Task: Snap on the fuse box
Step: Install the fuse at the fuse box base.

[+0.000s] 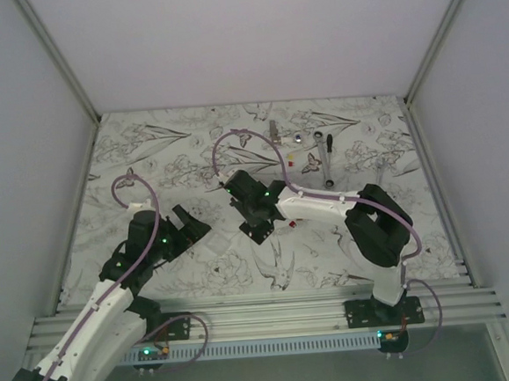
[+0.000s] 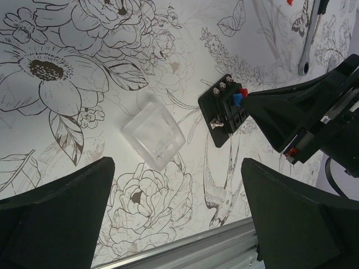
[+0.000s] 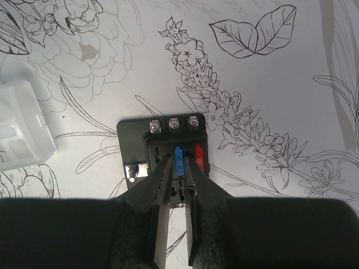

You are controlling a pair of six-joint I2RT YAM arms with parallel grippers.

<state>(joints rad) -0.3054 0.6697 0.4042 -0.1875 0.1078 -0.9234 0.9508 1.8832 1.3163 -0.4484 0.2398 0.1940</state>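
Note:
The fuse box, a black square block with three screws, stands on the flower-patterned mat; a blue fuse and a red fuse sit in its slots. My right gripper reaches over it from the right and back, its fingers closed on either side of the blue fuse. The box also shows in the left wrist view and, partly hidden by the right gripper, in the top view. A clear plastic cover lies on the mat left of the box. My left gripper is open and empty, near it.
A silver ratchet wrench and small loose fuses lie at the back middle. The aluminium rail runs along the near edge.

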